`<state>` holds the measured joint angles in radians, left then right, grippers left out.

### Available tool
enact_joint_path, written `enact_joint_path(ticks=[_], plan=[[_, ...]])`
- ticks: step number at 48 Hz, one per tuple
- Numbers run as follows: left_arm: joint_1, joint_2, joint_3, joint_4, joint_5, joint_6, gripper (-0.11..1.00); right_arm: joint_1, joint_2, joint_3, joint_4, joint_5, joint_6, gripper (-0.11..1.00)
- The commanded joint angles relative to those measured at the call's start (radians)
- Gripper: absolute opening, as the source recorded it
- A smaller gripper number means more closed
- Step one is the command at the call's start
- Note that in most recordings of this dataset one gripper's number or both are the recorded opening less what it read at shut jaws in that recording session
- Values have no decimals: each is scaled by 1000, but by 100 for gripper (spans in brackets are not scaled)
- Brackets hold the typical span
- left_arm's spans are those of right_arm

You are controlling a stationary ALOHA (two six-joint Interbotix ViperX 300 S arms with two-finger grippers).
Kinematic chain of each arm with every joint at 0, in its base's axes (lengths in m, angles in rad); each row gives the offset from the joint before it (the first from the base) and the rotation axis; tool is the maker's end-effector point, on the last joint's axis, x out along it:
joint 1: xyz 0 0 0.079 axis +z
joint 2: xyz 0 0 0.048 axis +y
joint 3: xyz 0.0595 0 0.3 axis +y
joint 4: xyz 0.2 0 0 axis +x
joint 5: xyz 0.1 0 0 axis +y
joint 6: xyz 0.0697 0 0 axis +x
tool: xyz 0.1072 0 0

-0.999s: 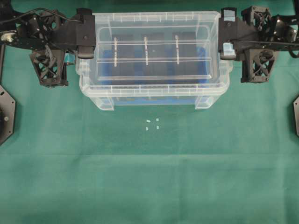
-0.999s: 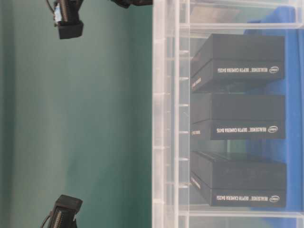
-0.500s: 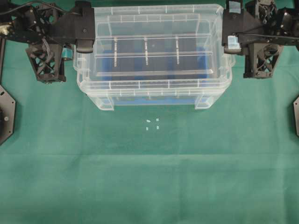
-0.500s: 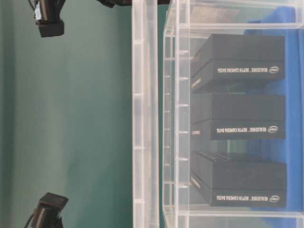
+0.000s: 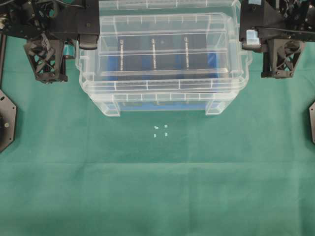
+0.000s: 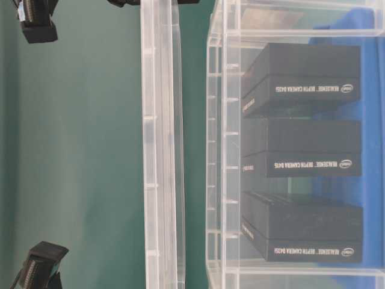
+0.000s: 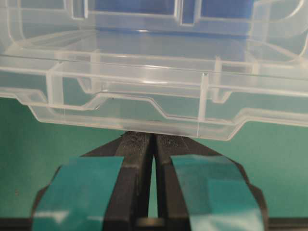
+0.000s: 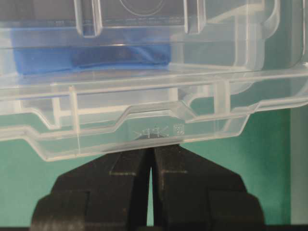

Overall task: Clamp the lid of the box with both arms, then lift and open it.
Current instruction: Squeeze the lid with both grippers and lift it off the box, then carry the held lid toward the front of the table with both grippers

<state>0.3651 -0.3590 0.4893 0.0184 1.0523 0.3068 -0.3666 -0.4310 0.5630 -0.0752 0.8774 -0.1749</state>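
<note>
The clear lid (image 5: 162,84) hangs level above the box (image 5: 162,105), clamped at both short ends. My left gripper (image 5: 88,43) is shut on its left edge and my right gripper (image 5: 250,40) on its right edge. In the left wrist view the taped jaws (image 7: 154,137) pinch the lid's rim (image 7: 144,118); the right wrist view shows the same with the black jaws (image 8: 151,147) and rim (image 8: 144,132). The table-level view shows a clear gap between lid (image 6: 161,150) and box (image 6: 219,150). Three black blocks (image 6: 301,78) lie on the blue base (image 6: 367,150).
Small white scraps (image 5: 160,131) lie on the green cloth in front of the box. Black hexagonal plates sit at the left edge (image 5: 6,120) and right edge (image 5: 311,120). The lattice arm bodies (image 5: 45,59) (image 5: 280,56) flank the box.
Both grippers have risen with the lid in their jaws. The lid has come off the box, and the gap between them has widened over the last second.
</note>
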Motion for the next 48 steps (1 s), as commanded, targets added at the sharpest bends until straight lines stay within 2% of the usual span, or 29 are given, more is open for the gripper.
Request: enact_joint_path(ticks=[1, 11, 21, 31, 48], plan=[[-31, -11, -58, -5, -14, -5, 1, 38, -5, -57, 5, -14, 8, 0], [-57, -12, -71, -5, 6, -23, 1, 64, -8, -63, 5, 9, 23, 0], [-103, -31, -67, 2, 26, -77, 1, 121, -21, -66, -5, 35, 86, 0], [-181, -57, -55, 3, 28, -147, 1, 206, -26, -66, -67, 63, 172, 0], [-333, -55, -51, 11, 41, -276, 1, 411, -25, -67, -209, 126, 411, 0]])
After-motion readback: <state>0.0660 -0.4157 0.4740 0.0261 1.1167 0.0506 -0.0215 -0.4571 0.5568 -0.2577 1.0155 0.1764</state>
